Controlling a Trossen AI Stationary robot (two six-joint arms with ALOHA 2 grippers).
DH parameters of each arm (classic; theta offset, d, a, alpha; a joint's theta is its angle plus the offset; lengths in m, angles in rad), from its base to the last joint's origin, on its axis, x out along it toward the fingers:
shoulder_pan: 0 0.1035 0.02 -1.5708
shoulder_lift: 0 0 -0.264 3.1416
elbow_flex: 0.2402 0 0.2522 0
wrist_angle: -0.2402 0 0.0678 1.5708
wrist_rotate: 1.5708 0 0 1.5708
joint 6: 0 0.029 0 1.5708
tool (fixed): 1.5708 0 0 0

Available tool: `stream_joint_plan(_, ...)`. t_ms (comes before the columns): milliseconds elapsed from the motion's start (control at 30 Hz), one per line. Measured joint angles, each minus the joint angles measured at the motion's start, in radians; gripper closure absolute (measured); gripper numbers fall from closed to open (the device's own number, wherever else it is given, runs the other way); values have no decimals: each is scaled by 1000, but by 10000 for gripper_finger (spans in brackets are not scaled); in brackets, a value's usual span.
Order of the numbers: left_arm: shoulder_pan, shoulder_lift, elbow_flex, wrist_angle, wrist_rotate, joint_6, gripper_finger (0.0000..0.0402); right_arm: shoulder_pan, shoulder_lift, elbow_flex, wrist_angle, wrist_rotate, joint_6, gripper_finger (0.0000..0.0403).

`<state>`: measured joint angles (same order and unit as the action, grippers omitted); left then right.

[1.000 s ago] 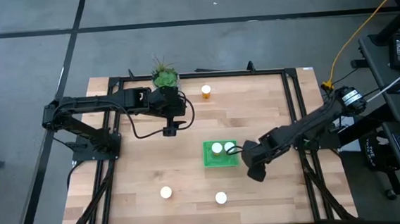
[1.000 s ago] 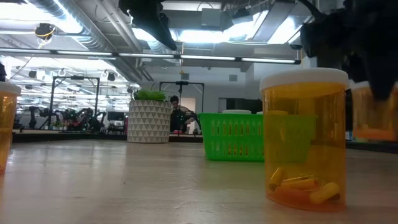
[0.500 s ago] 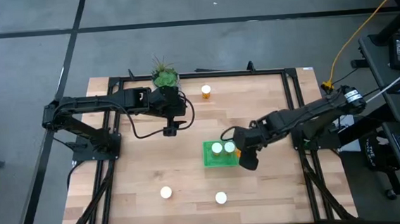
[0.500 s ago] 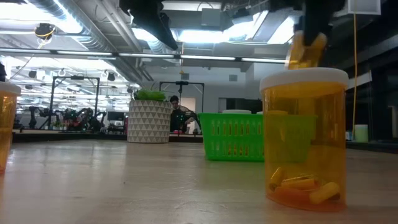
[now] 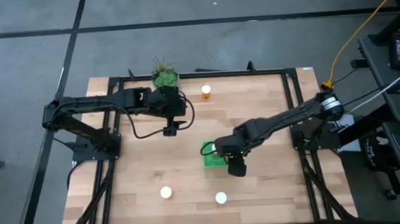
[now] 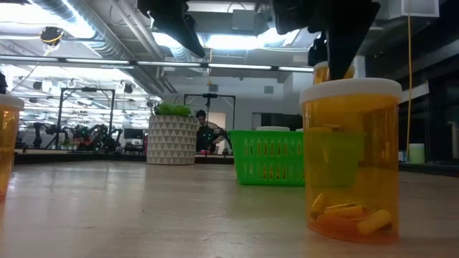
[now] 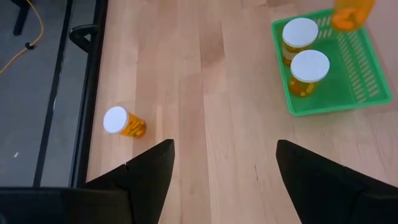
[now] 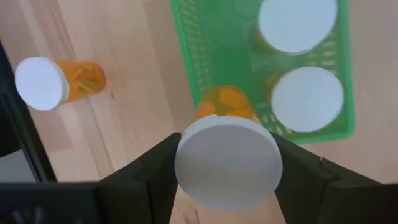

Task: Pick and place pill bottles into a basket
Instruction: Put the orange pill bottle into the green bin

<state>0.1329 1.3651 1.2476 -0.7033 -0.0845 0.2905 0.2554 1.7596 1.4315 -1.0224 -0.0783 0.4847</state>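
The green basket [image 7: 348, 93] holds two upright pill bottles [image 7: 300, 34] [image 7: 309, 65]. My right gripper [image 8: 227, 165] hangs over the basket's right part [image 5: 210, 157], shut on a third pill bottle [image 8: 224, 102]. Another bottle stands near the far edge [image 5: 205, 91], and two stand near the front [image 5: 165, 192] [image 5: 221, 197]; the latter fills the low view [image 6: 351, 158]. My left gripper [image 7: 224, 168] stays open and empty above the table, left of the basket [image 5: 169, 130]. My right gripper pinches the bottle's white cap [image 8: 227, 168] between its two fingers, one on each side of its rim. The fingers [image 8: 155, 168] come from above, pointing down. The bottle hangs upright below them, lifted clear, its base over the basket's wall [image 8: 193, 81].
A green plant in a white patterned pot [image 5: 164, 78] stands at the far edge by the left arm. A black frame [image 5: 296, 119] runs round the wooden table. Bare wood lies between the basket and the front bottles.
My right gripper has carried its bottle up and toward the table's left edge, from beside the basket's right side to above the basket. Its wrist has rolled on the way. The bottle stays upright in the hold.
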Motion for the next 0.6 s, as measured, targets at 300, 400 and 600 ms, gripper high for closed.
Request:
stream_joint_plan(300,0,0,0,-1,24,1,125,4,10,0,28,-3,-4,190)
stream_joint_plan(400,0,0,0,0,32,1,125,4,10,0,28,-3,-16,190)
stream_joint_plan(600,0,0,0,0,32,1,125,4,22,0,26,-3,-25,190)
